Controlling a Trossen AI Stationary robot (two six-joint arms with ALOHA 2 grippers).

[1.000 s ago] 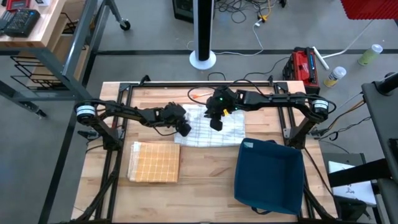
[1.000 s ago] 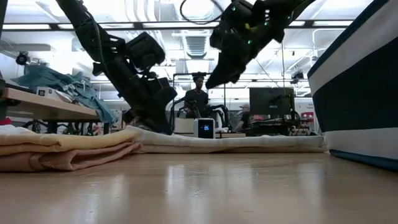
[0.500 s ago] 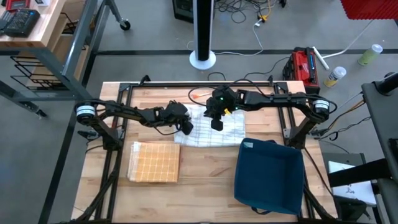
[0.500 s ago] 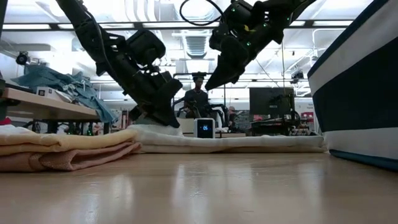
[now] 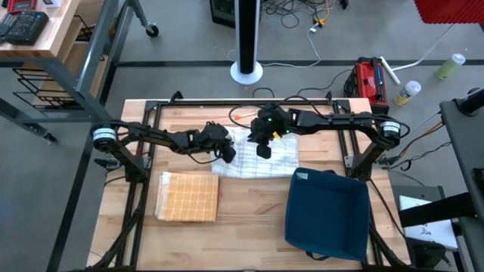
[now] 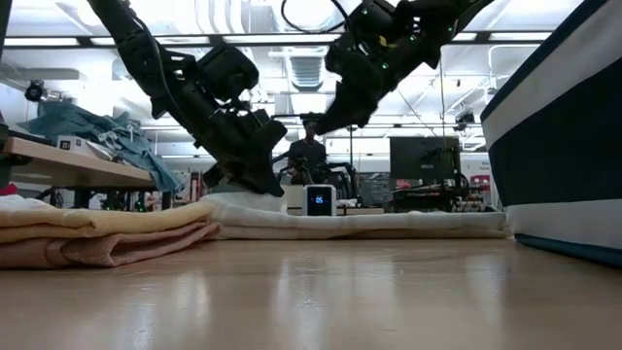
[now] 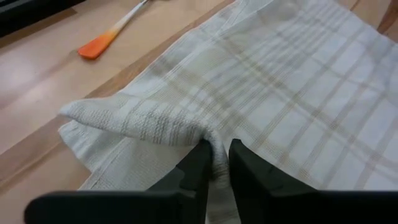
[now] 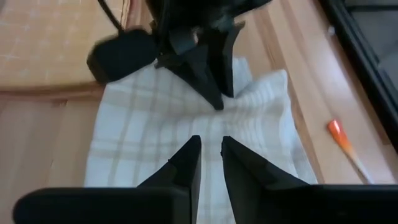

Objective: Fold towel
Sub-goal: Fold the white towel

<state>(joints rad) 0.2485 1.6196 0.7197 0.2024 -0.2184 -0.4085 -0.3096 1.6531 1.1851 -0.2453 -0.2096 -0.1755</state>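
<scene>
At the table's far middle, the plaid towel [image 5: 261, 160] lies flat, its left edge pinched into a raised fold by the left gripper [image 7: 214, 163], while the right gripper [image 8: 210, 149] hovers above it, fingers slightly parted, holding nothing.

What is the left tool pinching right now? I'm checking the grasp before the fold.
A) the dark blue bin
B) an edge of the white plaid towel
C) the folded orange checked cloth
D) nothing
B: in the left wrist view the left tool is closed on a raised fold of the white plaid towel.
</scene>
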